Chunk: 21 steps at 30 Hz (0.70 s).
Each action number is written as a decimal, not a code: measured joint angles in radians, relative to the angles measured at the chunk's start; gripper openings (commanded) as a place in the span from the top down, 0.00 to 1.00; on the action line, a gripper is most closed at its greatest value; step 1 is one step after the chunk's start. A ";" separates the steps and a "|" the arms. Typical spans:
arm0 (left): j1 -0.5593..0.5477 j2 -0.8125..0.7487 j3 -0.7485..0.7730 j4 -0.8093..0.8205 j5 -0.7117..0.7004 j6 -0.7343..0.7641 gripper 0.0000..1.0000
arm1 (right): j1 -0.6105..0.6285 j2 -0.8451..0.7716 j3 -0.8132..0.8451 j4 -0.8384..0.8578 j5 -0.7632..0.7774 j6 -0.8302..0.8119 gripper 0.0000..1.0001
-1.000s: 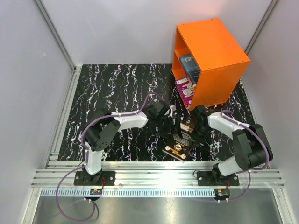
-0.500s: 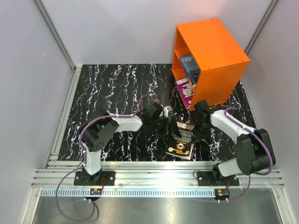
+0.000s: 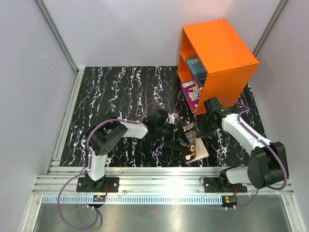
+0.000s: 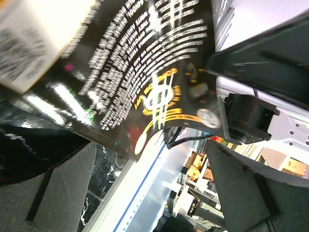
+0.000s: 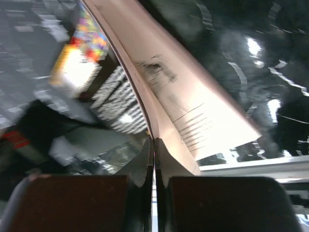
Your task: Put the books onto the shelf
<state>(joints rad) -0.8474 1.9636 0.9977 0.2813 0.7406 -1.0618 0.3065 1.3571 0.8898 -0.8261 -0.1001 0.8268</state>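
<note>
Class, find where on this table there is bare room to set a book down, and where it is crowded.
Free: the table, far-left stretch, between back wall, left rail and shelf. Crowded: near right, where the left gripper and right gripper meet at the black book, up to the shelf's front.

Glare streaks the black book (image 4: 145, 63); both wrist views blur.

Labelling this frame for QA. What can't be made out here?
- Shelf interior, top view: mostly hidden by its own top and side wall.
- Black book print, left wrist view: blurred, cut off by frame edges.
- Right pincer tips, top view: too small and dark to resolve.
- Right wrist view, left side: blurred.
</note>
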 measured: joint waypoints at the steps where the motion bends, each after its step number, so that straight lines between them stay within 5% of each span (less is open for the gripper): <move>1: -0.002 0.000 -0.003 0.011 0.003 -0.008 0.02 | 0.000 -0.009 0.020 -0.006 -0.005 0.001 1.00; 9: 0.010 0.000 -0.081 0.297 0.023 -0.155 0.03 | 0.012 -0.060 0.212 -0.017 -0.061 0.015 1.00; 21: 0.065 0.109 -0.209 0.780 0.013 -0.460 0.05 | 0.012 -0.067 0.250 -0.050 -0.105 0.046 1.00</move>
<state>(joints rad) -0.7826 2.0727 0.7887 1.0615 0.7536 -1.5219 0.3187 1.2903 1.1400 -0.8757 -0.2047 0.8730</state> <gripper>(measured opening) 0.953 0.010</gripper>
